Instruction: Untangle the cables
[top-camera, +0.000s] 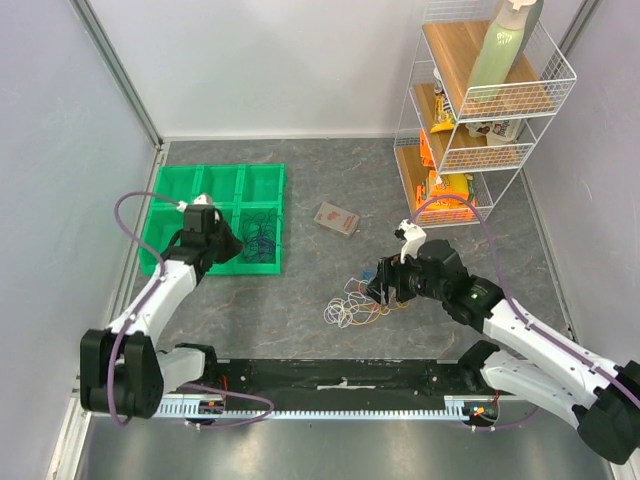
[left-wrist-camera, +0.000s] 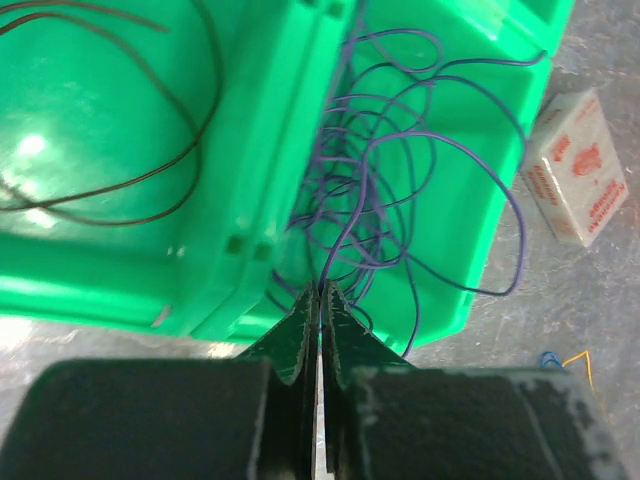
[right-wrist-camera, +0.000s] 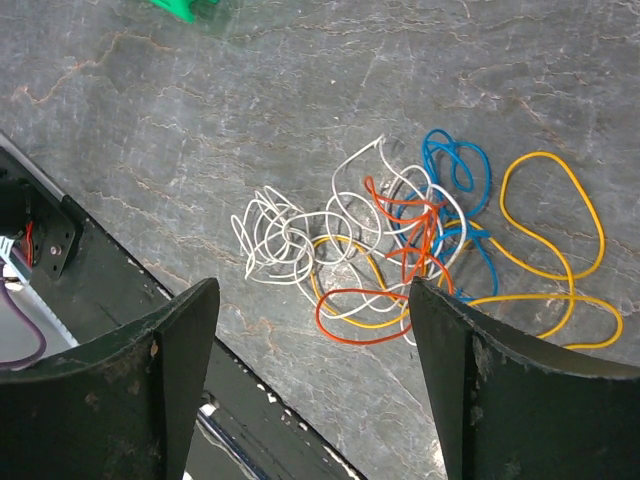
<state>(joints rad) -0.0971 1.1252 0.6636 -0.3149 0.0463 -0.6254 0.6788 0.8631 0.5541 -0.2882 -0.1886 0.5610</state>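
My left jaws are pinched shut on a strand of the purple cable (left-wrist-camera: 341, 240), whose loops lie in a corner compartment of the green tray (left-wrist-camera: 250, 130). My right jaws gape wide, empty, above the tangled white, orange-red, blue and yellow cables (right-wrist-camera: 408, 228) on the counter (right-wrist-camera: 200, 120).

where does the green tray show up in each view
Top external: the green tray sits left of centre on the grey table.
Left wrist: it fills most of the frame, with purple cables in the compartment on the right.
Right wrist: only a green corner at the top edge.
Shared landmark: the grey table.
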